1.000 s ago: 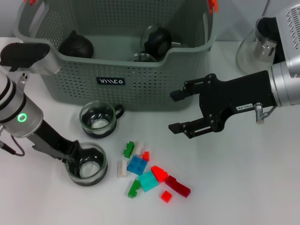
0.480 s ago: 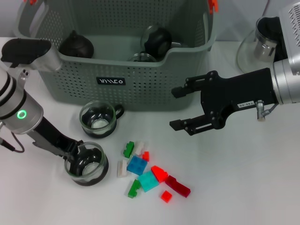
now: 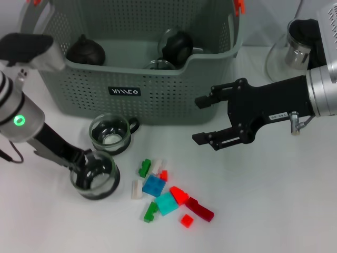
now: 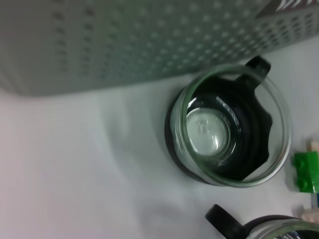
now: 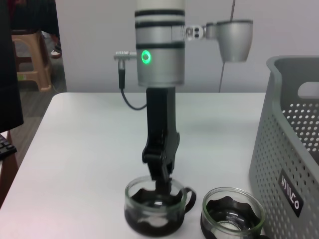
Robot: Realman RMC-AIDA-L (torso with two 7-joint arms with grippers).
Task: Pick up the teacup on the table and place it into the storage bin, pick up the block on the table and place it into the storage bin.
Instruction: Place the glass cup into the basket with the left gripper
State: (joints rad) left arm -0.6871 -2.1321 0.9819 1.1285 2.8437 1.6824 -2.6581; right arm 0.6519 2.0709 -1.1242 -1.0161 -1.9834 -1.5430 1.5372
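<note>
Down at the table's near left, left gripper (image 3: 84, 161) clamped on the rim of a glass teacup (image 3: 96, 175), first step in hand: lift, carry over the storage bin (image 3: 137, 79) wall, release. Second teacup (image 3: 110, 134) just beside. Right gripper (image 3: 202, 120) hovering, spread wide, above bare table.

L hand (image 3: 83, 164) low, fingers closed, arm angled down, R hand (image 3: 202, 120) hovering, fingers spread

Bright, even light; soft shadows on the table (image 3: 274, 211); left wrist view mostly clear.
</note>
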